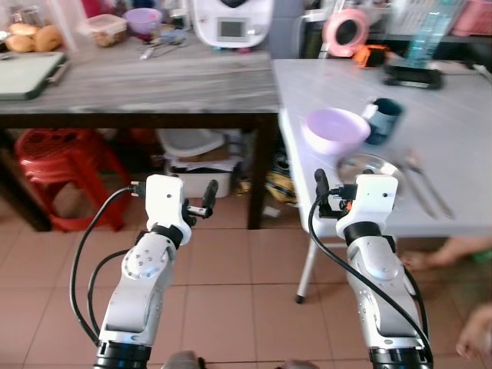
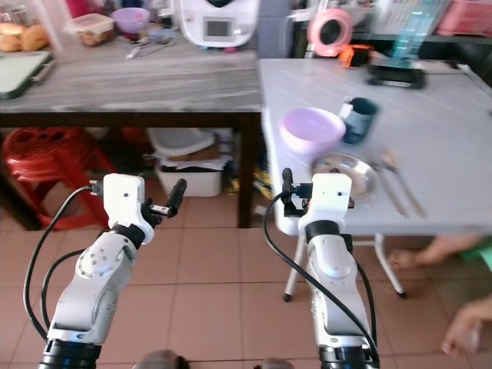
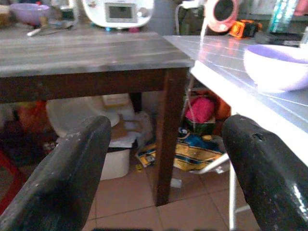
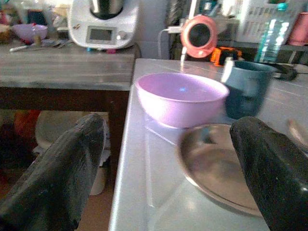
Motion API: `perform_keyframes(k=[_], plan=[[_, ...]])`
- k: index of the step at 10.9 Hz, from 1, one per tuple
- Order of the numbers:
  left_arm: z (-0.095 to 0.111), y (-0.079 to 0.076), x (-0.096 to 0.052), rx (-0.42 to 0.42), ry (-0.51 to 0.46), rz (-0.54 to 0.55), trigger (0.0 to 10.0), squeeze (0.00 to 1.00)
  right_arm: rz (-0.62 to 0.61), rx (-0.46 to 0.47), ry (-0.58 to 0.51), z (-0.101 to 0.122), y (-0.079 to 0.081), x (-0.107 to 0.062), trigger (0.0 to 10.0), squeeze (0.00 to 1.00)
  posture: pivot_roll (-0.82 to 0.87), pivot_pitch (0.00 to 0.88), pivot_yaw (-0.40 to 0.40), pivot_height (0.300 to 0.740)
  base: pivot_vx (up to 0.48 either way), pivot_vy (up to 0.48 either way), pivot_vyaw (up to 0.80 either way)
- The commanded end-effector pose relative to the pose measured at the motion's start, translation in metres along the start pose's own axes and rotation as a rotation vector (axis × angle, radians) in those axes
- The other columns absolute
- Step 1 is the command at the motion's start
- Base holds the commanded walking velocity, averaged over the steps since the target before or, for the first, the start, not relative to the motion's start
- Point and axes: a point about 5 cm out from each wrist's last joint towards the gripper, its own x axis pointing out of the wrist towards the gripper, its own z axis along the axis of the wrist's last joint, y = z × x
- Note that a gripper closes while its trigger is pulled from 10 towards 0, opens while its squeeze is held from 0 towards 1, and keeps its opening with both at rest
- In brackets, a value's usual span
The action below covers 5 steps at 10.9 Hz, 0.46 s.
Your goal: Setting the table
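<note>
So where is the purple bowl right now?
The purple bowl sits on the white table near its left edge, left of the dark mug and behind the metal plate.

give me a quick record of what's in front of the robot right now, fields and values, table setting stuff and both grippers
surface: white table, beside a dark wooden table
bowl: purple bowl, upright, near the white table's front corner
cup: dark teal cup, right of the bowl
plate: metal plate, in front of the bowl
cutlery: spoon and fork, right of the plate
left gripper: open, empty, facing under the wooden table
right gripper: open, empty, at the white table's edge, facing bowl and plate
</note>
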Motion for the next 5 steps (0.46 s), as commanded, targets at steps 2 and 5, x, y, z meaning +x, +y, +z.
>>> perform_keyframes(k=[2, 5], plan=[[0.0025, -0.0034, 0.0027, 0.006, -0.005, -0.005, 10.0, 0.00, -0.020, 0.007, -0.007, 0.0023, -0.0050, 0.0011, 10.0, 0.00, -0.03, 0.000, 0.003, 0.740, 0.000, -0.407, 0.00], [0.0017, -0.0030, 0.0029, 0.017, 0.006, 0.003, 10.0, 0.00, -0.013, 0.016, -0.023, 0.0058, -0.0043, 0.0008, 10.0, 0.00, -0.04, 0.000, 0.001, 0.740, 0.000, -0.353, 0.00]])
